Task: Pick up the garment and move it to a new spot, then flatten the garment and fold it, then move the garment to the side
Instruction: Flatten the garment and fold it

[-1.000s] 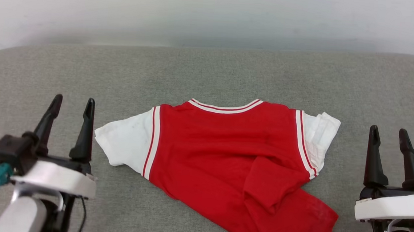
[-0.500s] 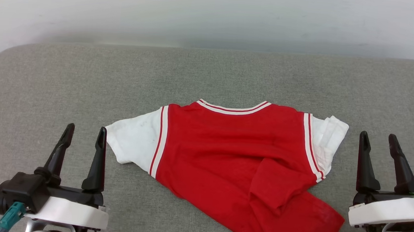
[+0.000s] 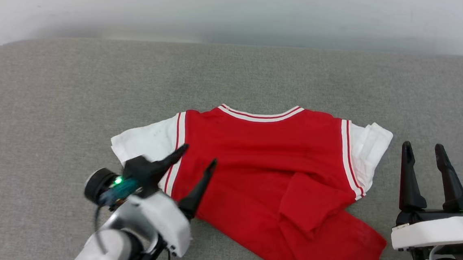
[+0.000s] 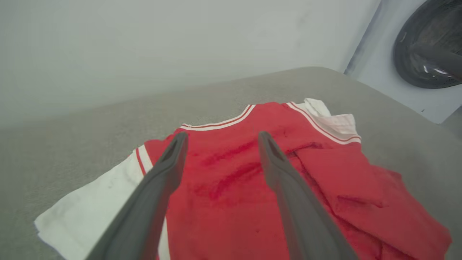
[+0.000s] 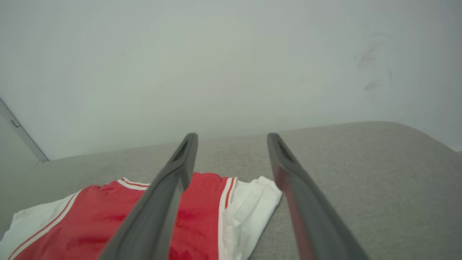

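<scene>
Shirt's place: the shirt (image 3: 262,156) is lying near the middle of the grey cushion (image 3: 54,93), its neckline pointing to 12 o'clock and its tail trailing toward 5 o'clock.
Shirt's look: it is showing a red body, white sleeves at 9 and 3 o'clock, and striped trim at the seams and neck; no lettering is showing on the upper face.
Wrinkles: a red flap is lying doubled over the body toward 5 o'clock, and the 3 o'clock sleeve is bunching up, so the cloth is not lying flat.
Left gripper: the left gripper (image 3: 199,154) is hanging over the seam of the 9 o'clock sleeve and leaning toward 1 o'clock. Its fingers (image 4: 168,169) are standing apart and holding nothing; whether a tip is touching the cloth is hard to tell.
Why there: it is likely moving on toward the middle of the red body, near the flap.
Right gripper: the right gripper (image 3: 422,146) is waiting at 3 o'clock of the shirt, near the bunched sleeve, with its fingers apart, pointing to 12 o'clock and clear of the cloth.
Why there: it seems to be leaving room for the other arm.
Stage: the pick-up is only beginning.
</scene>
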Available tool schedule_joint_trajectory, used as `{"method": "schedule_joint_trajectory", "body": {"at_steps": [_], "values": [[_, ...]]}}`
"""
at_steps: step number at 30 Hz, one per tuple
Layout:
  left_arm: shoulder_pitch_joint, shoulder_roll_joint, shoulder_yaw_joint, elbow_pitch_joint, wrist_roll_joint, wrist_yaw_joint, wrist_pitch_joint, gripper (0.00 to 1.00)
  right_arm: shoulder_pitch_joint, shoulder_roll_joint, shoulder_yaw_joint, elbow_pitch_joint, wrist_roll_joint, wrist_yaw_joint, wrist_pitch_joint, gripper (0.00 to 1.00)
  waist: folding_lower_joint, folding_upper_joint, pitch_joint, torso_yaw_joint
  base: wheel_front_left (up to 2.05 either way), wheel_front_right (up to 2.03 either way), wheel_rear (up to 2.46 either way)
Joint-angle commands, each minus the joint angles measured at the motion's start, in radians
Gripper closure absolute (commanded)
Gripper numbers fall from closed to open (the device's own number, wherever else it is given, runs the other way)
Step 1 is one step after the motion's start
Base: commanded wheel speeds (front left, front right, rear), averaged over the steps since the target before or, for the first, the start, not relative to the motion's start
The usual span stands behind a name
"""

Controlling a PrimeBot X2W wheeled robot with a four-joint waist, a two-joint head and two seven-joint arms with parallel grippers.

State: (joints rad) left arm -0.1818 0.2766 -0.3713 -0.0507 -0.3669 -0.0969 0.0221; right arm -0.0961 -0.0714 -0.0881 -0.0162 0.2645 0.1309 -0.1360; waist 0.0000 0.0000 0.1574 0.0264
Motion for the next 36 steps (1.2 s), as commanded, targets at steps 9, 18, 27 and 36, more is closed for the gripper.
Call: {"method": "schedule_joint_trajectory", "body": {"at_steps": [9,18,27,36], "values": [[-0.223,-0.030,-0.212,0.118,-0.055,-0.028,0.434,0.00,-0.031,0.005,0.010,0.015,-0.005,0.000,-0.013,0.00,0.0000,0.0000,0.069,-0.047,0.00,0.00,0.00],[-0.343,-0.082,-0.354,0.249,-0.094,-0.033,0.557,0.00,-0.049,0.010,0.025,0.034,-0.006,0.000,-0.031,0.00,0.0000,0.0000,0.118,-0.089,0.00,0.00,0.00],[-0.371,-0.086,-0.484,0.430,-0.109,-0.033,0.593,0.00,-0.064,0.015,0.029,0.052,-0.007,0.000,-0.047,0.00,0.0000,0.0000,0.141,-0.103,0.00,0.00,0.00],[-0.384,-0.031,-0.657,0.443,-0.224,-0.036,0.624,1.00,-0.055,0.015,0.030,0.074,-0.012,0.000,-0.047,0.00,0.0000,0.0000,0.108,-0.090,0.00,0.00,0.00]]}}
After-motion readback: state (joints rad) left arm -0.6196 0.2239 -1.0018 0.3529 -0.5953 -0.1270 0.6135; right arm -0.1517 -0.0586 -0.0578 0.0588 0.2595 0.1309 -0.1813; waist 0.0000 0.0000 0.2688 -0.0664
